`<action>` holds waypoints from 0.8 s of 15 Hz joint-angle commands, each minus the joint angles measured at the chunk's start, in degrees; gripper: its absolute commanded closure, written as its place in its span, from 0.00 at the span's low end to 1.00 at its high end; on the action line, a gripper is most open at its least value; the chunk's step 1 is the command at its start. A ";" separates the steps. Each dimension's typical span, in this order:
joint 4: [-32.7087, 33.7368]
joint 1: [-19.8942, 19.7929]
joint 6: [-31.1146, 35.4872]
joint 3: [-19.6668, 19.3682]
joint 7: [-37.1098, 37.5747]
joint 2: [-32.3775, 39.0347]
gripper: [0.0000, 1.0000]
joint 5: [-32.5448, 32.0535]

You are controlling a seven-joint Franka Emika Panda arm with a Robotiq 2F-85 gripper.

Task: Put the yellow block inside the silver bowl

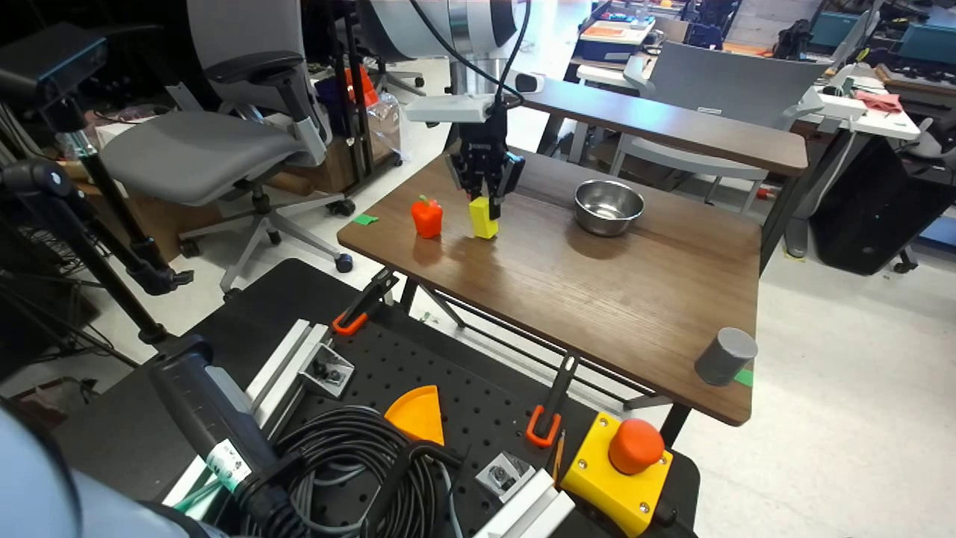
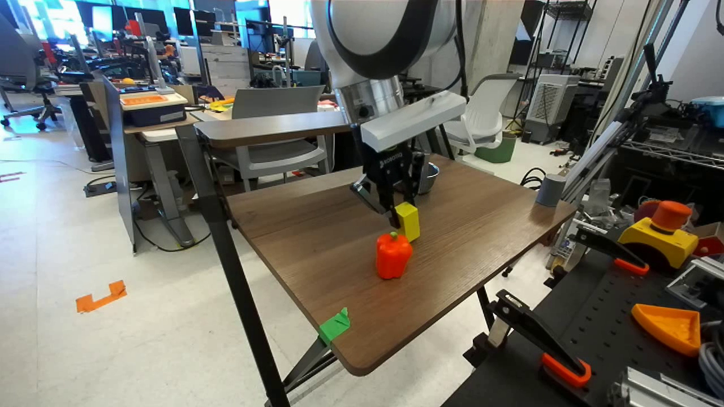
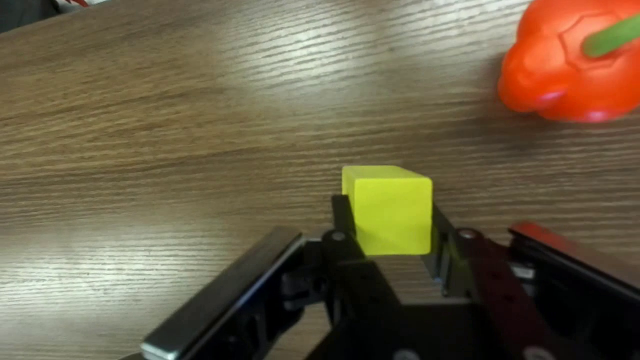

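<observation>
The yellow block (image 1: 483, 219) is upright at the near-left part of the wooden table, and it also shows in an exterior view (image 2: 408, 222). In the wrist view the block (image 3: 393, 217) sits between the two black fingers, which touch its sides. My gripper (image 1: 485, 202) points down and is shut on the block's upper part. Its base touches the table. The silver bowl (image 1: 606, 223) stands on the table apart from the block. In an exterior view the bowl (image 2: 431, 180) is partly hidden behind the gripper. It is out of the wrist view.
A toy red pepper with a green stem (image 1: 427, 219) stands close beside the block, also in the wrist view (image 3: 565, 70). A grey cup (image 1: 724, 357) stands at the table's near-right corner. A raised wooden shelf (image 1: 672, 127) runs along one table edge (image 1: 567, 321).
</observation>
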 commanded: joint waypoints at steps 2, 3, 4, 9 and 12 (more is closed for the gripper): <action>0.71 -1.99 -0.60 0.61 -1.40 -4.83 0.92 4.22; 1.87 -2.96 -0.92 0.05 -1.03 -5.74 0.92 5.39; 2.72 -3.68 -1.20 -0.23 -0.91 -6.41 0.92 6.38; 10.88 -10.56 -3.32 -2.07 -0.32 -6.43 0.92 13.00; 15.00 -13.69 -5.13 -3.11 0.48 -4.17 0.92 15.12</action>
